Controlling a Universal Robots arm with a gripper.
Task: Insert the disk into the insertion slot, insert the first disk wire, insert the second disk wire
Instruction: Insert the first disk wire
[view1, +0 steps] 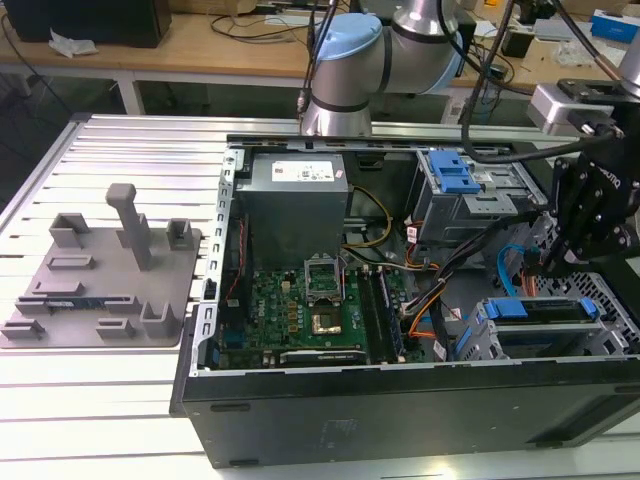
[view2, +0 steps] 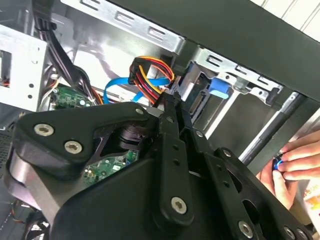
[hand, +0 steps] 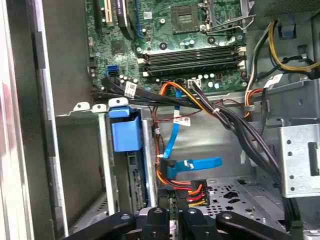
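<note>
The disk (view1: 540, 335) in its blue frame sits inside the insertion slot (view1: 612, 322), the grey cage at the near end of the case on the exterior view's right. The first wrist view shows the frame's blue tab (hand: 125, 132) at the cage mouth. My gripper (view1: 548, 268) hangs just above that cage. In both wrist views its fingers stand close together on the black plug of the red, orange and yellow disk wire (hand: 192, 187) (view2: 150, 70). A flat blue disk wire (hand: 192, 167) lies loose beside it, its plug close to the disk.
A second cage with a blue latch tab (view1: 455, 180) stands at the far end. The motherboard (view1: 320, 300) and black cable bundles (hand: 235, 125) fill the case floor. A person's hand (view2: 295, 160) holds something small and blue outside the case. A grey fixture plate (view1: 100, 280) lies on the exterior view's left.
</note>
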